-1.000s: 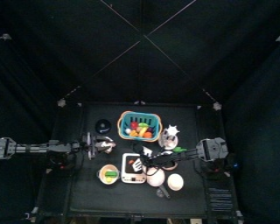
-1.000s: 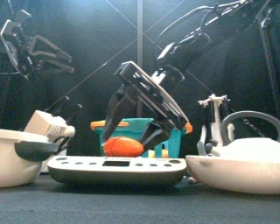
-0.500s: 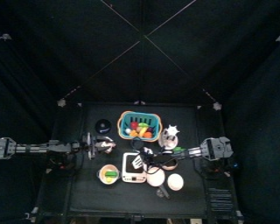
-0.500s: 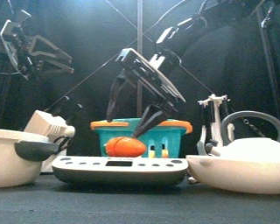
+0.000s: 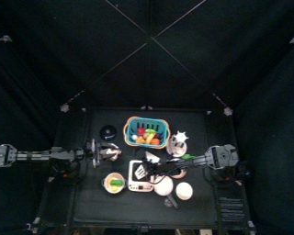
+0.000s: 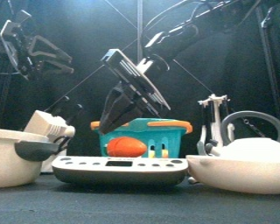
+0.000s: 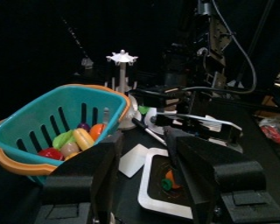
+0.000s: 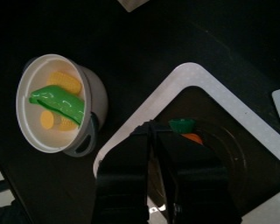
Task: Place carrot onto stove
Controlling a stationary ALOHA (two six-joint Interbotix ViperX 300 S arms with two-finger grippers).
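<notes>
The carrot [image 8: 192, 135] lay on the dark top of the stove [image 8: 213, 87], with the right gripper [image 8: 166, 131] above it, jaws all but closed on nothing (placing appeared done). The next move likely called for a clean lift clear. Farther off, the left gripper [image 7: 149, 162] rested agape near the basket [image 7: 38, 122].

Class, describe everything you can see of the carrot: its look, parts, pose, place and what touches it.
The carrot is a small orange toy with a green leafy top, plastic by its look. Mostly hidden behind the right hand, whose jaws are all but closed on nothing, it sits over the white stove's dark burner surface. The left wrist view shows orange and green on the stove. The carrot rests there.
</notes>
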